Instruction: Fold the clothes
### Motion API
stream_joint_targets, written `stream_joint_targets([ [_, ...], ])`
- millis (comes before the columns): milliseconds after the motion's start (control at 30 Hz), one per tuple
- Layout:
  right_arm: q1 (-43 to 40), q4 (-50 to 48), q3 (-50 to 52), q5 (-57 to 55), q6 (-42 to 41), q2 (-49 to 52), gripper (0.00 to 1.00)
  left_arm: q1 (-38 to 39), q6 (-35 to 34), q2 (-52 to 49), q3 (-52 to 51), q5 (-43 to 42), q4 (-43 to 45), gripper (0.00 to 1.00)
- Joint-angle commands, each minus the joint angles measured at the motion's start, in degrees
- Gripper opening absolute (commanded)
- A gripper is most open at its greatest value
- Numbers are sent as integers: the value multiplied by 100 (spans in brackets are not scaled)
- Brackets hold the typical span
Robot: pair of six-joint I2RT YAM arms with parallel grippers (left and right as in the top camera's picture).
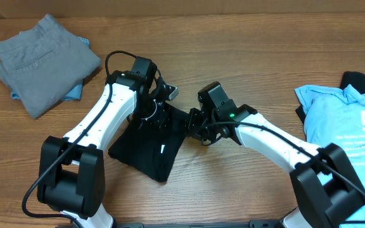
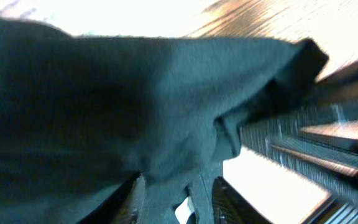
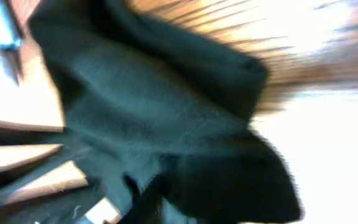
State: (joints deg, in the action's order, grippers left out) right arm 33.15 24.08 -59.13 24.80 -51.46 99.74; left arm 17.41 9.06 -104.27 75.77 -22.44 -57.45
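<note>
A black T-shirt (image 1: 146,151) lies bunched at the table's middle, partly lifted between both arms. My left gripper (image 1: 160,113) is opening at its upper left part; in the left wrist view black cloth (image 2: 135,112) fills the frame and runs between the jaws (image 2: 179,199). My right gripper (image 1: 195,123) is shut on the shirt's upper right edge; in the right wrist view blurred black cloth (image 3: 166,118) covers the jaws (image 3: 160,199). Grey trousers (image 1: 43,60) lie folded at the far left. A light-blue printed tee (image 1: 353,126) lies at the right.
A light-blue cloth edge (image 1: 73,94) shows under the grey trousers. A black garment (image 1: 363,81) peeks from behind the light-blue tee at the right edge. The wooden table (image 1: 246,50) shows bare behind the arms.
</note>
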Motion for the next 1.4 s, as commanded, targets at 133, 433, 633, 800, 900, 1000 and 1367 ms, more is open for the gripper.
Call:
stream_joint_targets([
  [133,-385,553,-13,251,234,-20,4,20,83,-55,-24,254,-240,61],
  [433,-990,791,-15,560,1585,-31,31,20,83,-55,-24,601,-424,70],
  [633,-1169,1091,-17,2039,2247,-149,37,13,83,-55,-22,649,-533,68],
  [800,-887,1545,-17,2393,2474,-516,39,-151,57,-55,129,638,-813,64],
  [900,-520,1794,-11,2203,2308,-533,43,-356,57,-55,328,634,-1045,64],
  [1000,-140,1941,-4,1541,1823,-490,45,-584,59,-55,522,634,-1204,65],
  [1367,748,885,-2,1069,874,90,26,-1307,42,-55,688,590,-1416,68],
])
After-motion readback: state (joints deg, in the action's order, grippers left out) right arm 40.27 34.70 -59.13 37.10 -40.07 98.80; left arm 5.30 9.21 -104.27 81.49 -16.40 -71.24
